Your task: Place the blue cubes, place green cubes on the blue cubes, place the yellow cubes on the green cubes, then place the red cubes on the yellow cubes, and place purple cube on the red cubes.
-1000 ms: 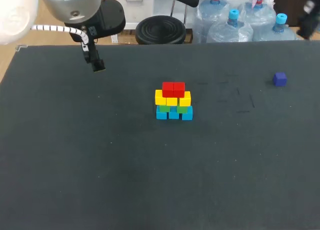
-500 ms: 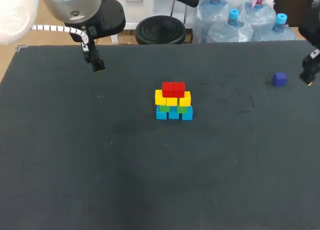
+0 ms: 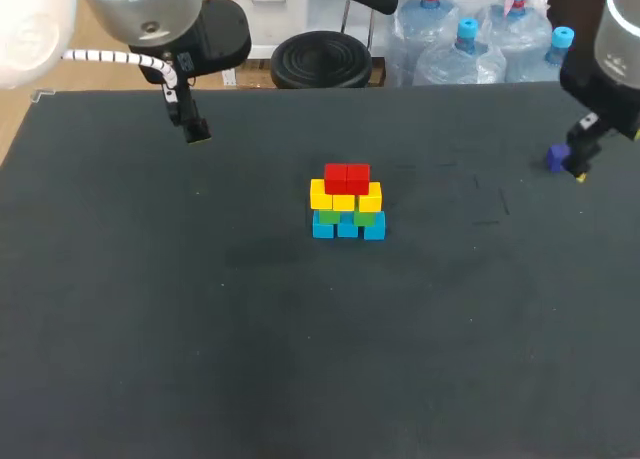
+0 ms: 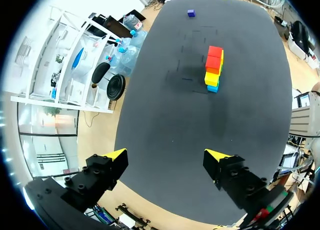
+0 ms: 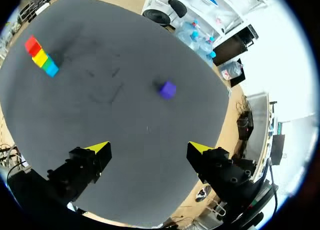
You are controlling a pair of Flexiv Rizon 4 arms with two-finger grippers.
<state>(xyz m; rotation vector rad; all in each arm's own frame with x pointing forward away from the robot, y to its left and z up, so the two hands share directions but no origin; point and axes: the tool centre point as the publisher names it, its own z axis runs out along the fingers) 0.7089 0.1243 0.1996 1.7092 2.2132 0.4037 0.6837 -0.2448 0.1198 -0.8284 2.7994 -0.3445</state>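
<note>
Holds the right gripper [image 5: 147, 149] open and empty close by the purple cube [image 5: 167, 89] near the far right edge of the counter [image 3: 300, 359], apparently to fetch it for the red cubes [image 3: 347, 176], and parks the left gripper [image 4: 167, 157] open at far left.

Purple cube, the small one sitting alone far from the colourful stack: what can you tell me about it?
The small purple cube is a plain solid block, evenly coloured and matte, perhaps plastic or painted wood. It sits flat on the dark grey table near the far right edge, well apart from the stack of coloured cubes. Nothing touches it. The right gripper hangs above it with open jaws, the cube ahead of them.
</note>
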